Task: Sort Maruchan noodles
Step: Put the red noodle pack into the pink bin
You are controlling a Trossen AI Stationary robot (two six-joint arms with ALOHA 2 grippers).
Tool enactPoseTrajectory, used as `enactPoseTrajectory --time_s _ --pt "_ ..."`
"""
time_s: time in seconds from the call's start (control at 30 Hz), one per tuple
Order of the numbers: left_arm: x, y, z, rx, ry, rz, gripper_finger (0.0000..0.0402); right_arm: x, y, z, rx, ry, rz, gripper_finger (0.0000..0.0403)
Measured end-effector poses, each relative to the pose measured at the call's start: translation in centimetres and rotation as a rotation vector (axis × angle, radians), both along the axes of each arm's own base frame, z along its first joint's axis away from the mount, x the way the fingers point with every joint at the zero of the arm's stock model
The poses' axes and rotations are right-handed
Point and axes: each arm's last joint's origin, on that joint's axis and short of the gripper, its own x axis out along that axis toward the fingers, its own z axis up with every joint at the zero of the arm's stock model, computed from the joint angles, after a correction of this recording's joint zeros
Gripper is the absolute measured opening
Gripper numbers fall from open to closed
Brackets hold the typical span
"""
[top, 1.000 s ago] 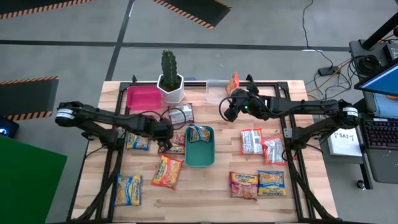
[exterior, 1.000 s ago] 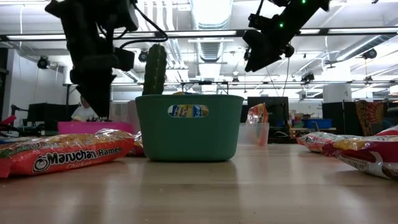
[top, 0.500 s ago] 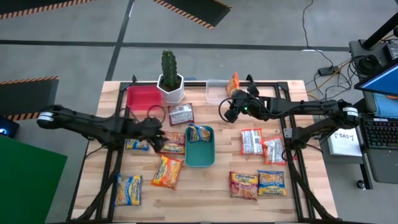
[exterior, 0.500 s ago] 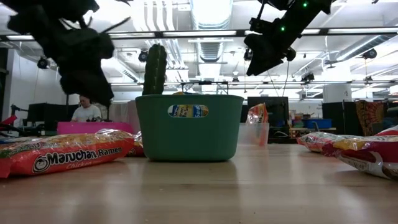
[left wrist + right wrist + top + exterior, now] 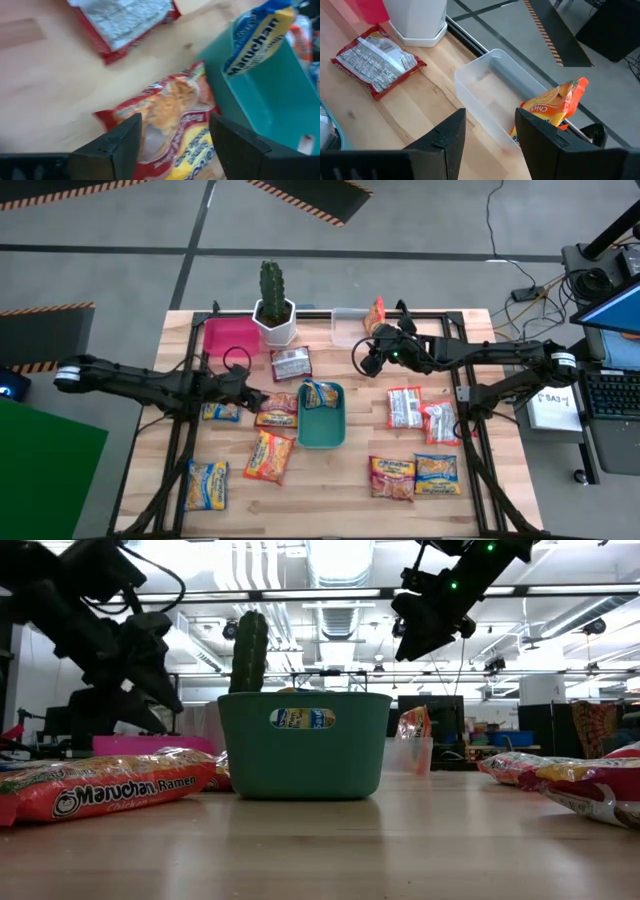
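Though nothing there has moved, front packets: four noodles lie loose nearer the table front than the green tray (image 5: 336,438), e.g. a yellow-blue one (image 5: 206,484) and an orange one (image 5: 266,456).
In green tray: one yellow-blue packet (image 5: 322,394).
Left gripper (image 5: 252,397): still hovers beside the green tray's left wall; fingers wide, empty.
Orange-red packet (image 5: 277,412): still flat against that wall, under the left wrist camera.
Meaning: probably no pick made, grasp still to do.
White-red packet (image 5: 291,364): just behind the green tray.
Right gripper (image 5: 368,358): unchanged, behind-right of the green tray, fingers spread, empty.
Clear tray (image 5: 346,330): farther back, holds one orange packet (image 5: 375,313).
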Motion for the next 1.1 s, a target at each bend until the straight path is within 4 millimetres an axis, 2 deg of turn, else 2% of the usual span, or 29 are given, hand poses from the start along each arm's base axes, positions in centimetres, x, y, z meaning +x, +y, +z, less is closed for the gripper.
enactPoseTrajectory --time_s 0.17,0.3,0.57,0.77,1.1 --pt "-0.6 0.1 -1.5 0.003 0.042 0.018 0.0248 0.0 0.0 0.0 0.001 0.001 0.002 0.016" --pt "-0.9 0.2 -1.9 0.029 0.055 0.047 0.0258 0.0 0.0 -0.1 0.001 0.003 0.002 0.016" --pt "-0.6 0.2 -3.1 0.049 0.046 0.028 0.0256 0.0 0.0 -0.1 0.0 0.003 0.003 0.016" --pt "0.0 0.2 -4.0 0.05 -0.017 0.028 0.0248 0.0 0.0 -0.1 0.0 0.003 0.003 0.016" --pt "1.0 0.2 -5.1 0.056 -0.01 0.021 0.0243 0.0 0.0 -0.1 0.001 0.002 0.001 0.016"
